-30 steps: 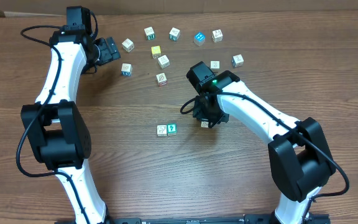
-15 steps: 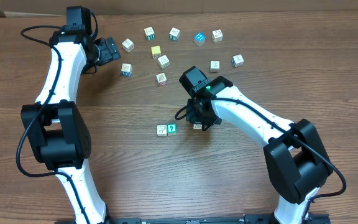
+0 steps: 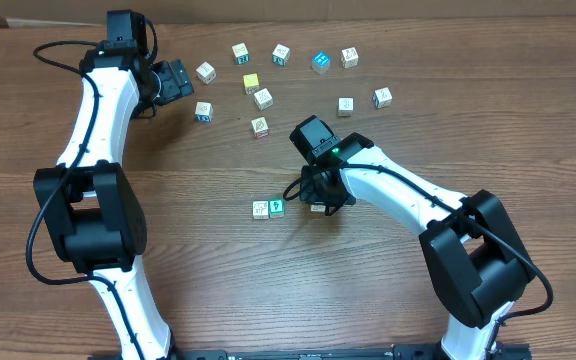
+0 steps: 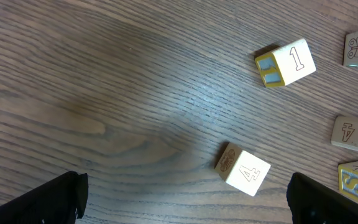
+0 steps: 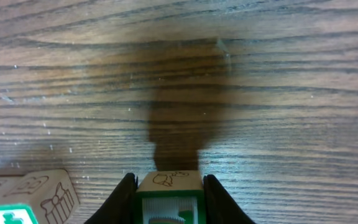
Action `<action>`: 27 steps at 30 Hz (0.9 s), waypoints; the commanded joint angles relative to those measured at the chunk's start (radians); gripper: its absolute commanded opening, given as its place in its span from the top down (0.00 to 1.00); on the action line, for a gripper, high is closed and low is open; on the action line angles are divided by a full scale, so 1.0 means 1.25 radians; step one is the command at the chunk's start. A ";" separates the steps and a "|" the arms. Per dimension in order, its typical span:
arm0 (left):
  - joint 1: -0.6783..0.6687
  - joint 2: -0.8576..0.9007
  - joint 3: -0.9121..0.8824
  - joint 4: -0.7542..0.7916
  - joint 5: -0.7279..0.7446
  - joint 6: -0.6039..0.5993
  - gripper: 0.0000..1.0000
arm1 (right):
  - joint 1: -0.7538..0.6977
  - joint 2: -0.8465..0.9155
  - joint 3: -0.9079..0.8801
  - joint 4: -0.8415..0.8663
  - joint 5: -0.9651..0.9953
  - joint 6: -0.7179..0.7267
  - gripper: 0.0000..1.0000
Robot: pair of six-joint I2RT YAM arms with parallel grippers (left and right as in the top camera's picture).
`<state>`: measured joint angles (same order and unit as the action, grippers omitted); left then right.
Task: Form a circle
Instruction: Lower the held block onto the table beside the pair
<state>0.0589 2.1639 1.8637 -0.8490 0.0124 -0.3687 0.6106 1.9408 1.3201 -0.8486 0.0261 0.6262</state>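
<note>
- As far as the right wrist view goes, the held cube (image 5: pixel 169 181) is a small wooden block with square edges, a cream top with a line drawing, and green on the side facing the camera.
- It's near the middle of the bench (image 3: pixel 198 250), just right of a pair of cubes (image 3: pixel 268 208) that sit touching side by side. One is cream and one has a green face.
- Right tool (image 3: pixel 320 198) is clamped on it, a dark finger pressed flat on each side. Can't tell if the cube is resting on the wood or just above it.
- Bench is dark brown wood with a heavy grain.
- Loose cubes (image 3: pixel 263 98) are scattered across the far part, mostly cream, plus a yellow one and a blue one.
- Left tool (image 3: pixel 175 80) is way over there with its fingers spread wide, gripping nothing. The cube marked 4 (image 4: pixel 243 170) lies on the bench, below and beyond them.
</note>
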 commanded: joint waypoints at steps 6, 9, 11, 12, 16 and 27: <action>-0.006 -0.005 0.010 0.000 0.005 -0.016 0.00 | 0.005 0.002 -0.004 0.005 -0.005 -0.005 0.59; -0.006 -0.005 0.010 0.000 0.005 -0.016 0.00 | 0.005 0.002 -0.004 0.002 -0.005 -0.004 0.56; -0.006 -0.005 0.010 0.000 0.005 -0.016 0.00 | 0.005 0.002 -0.004 -0.001 -0.005 -0.004 0.56; -0.006 -0.005 0.010 0.000 0.005 -0.016 0.00 | 0.005 0.002 -0.004 -0.001 -0.005 -0.004 0.56; -0.006 -0.005 0.010 0.000 0.005 -0.016 0.00 | 0.005 0.002 -0.004 -0.002 -0.006 -0.004 0.70; -0.006 -0.005 0.010 0.000 0.005 -0.016 0.00 | 0.005 0.002 -0.004 0.018 -0.066 -0.005 0.79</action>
<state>0.0589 2.1639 1.8637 -0.8490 0.0124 -0.3687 0.6106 1.9408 1.3201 -0.8333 -0.0269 0.6212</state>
